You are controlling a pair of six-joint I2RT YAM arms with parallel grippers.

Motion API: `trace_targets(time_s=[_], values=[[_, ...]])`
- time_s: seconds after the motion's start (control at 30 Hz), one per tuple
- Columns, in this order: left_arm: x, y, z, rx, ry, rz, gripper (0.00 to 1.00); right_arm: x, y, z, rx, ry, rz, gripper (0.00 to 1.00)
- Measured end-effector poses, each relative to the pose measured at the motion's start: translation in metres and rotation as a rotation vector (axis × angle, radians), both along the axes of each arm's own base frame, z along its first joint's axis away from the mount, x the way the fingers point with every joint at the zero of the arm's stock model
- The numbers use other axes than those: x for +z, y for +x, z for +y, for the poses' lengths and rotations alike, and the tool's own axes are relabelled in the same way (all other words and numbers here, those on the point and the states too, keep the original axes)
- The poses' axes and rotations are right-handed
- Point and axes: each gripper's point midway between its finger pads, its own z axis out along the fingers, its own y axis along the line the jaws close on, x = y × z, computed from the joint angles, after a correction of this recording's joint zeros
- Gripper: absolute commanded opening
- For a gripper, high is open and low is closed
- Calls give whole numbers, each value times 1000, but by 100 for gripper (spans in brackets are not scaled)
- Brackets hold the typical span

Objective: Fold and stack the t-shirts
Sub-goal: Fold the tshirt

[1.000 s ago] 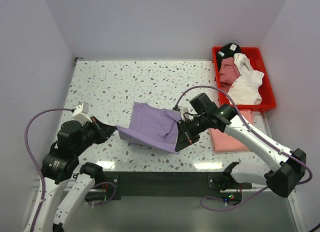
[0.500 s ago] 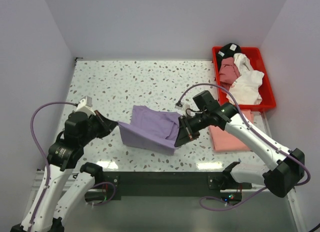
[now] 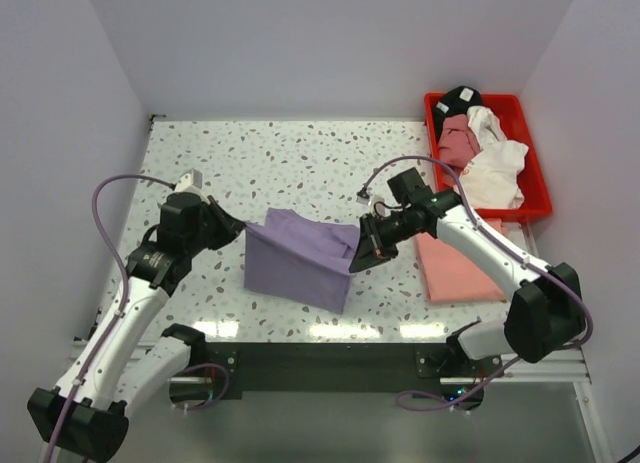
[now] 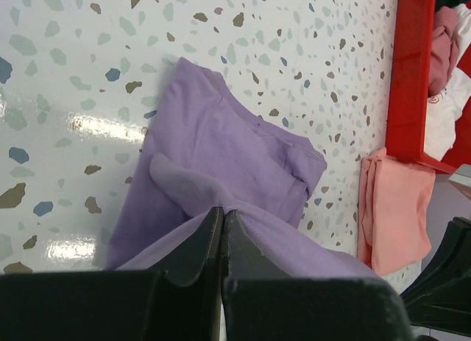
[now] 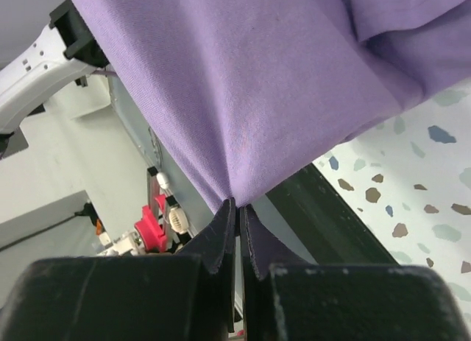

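The left fingers are pressed fully together on the left corner of the lavender t-shirt. In the left wrist view their tips meet with only a thin pinch of purple cloth between them, and a small fold bunches up just beyond the tips. The right fingers are likewise closed tight on the shirt's right edge, and in the right wrist view the cloth gathers to a point where the two tips meet and fans out from there. Held at both ends, the shirt hangs lifted between the two pairs of fingers, its top edge drawn roughly straight from one to the other, while the rest drapes down and lies folded over itself on the counter. The shirt sits at the middle of the counter, its lower hem near the counter's near edge. To its right, apart from it, a salmon-pink t-shirt lies folded flat close to the right edge. Beyond that, the red bin fills the far right corner and holds a dusty-rose shirt, a white shirt and a black shirt heaped together. Bare speckled counter runs from the lavender shirt to the back wall and out to the left edge.
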Motion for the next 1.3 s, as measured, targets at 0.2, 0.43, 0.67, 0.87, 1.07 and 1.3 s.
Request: trace_targets(time_s=[0.2,0.43,0.67,0.87,1.07,1.3], values=[[-13,23,-3,12,23,19,0,-14,24,-3,-52,-8,18,0],[-38,49,-9,12,51,64,0,-23,50,-6,-100,-5,15,2],[-55,77,-18,1,74,89,0,-36,80,-13,-157,-6,38,4],[-74,98,-22,4,100,129,0,-52,104,-15,-187,-4,68,8],[-97,119,-25,-13,142,168,63,-68,127,-21,-232,-20,90,59],[-99,143,-26,-17,164,160,100,-70,167,-30,-304,-59,-1,99]])
